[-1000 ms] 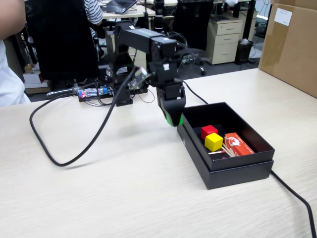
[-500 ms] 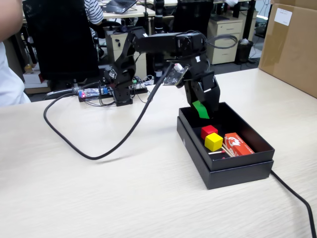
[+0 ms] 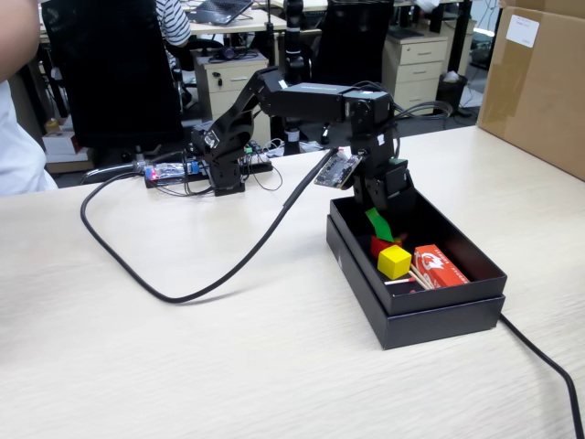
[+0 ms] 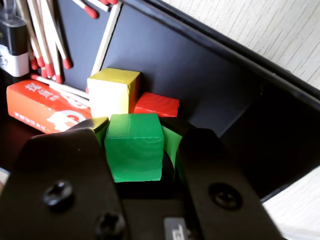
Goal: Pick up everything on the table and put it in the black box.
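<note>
The pincer is pinching the green cube inside the black box, so it should let go gently beside the red cube and yellow cube.

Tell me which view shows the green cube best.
The wrist view: the green cube fills the centre, held between the jaws inside the box, top and front faces clear. The fixed view shows only a green sliver under the arm.
</note>
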`<state>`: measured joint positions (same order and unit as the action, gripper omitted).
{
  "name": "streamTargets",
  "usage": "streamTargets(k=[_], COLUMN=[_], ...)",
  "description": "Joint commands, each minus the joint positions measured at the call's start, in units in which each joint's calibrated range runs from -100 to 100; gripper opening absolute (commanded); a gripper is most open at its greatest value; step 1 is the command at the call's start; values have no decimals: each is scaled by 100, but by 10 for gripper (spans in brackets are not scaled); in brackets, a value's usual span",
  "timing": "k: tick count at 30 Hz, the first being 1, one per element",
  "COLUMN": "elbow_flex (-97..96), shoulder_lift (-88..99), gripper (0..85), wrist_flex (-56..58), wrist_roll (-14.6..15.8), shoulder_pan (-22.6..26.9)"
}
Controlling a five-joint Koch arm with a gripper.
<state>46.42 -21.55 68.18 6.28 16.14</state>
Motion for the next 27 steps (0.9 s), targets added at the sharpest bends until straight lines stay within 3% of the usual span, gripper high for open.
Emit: streamTargets(k=[1, 4, 9, 14, 20, 27], elbow_flex=[444, 381, 327, -72, -2448, -6228], shoulder_lift=[142, 360, 2161, 4249, 6728, 9516], gripper=[257, 398, 416, 420, 468, 472], wrist_flex=[-31, -31, -40, -83, -818, -2615], wrist_roll=[24, 24, -34, -327, -542, -772], shoulder_pan=[29, 34, -10, -313, -977, -1783])
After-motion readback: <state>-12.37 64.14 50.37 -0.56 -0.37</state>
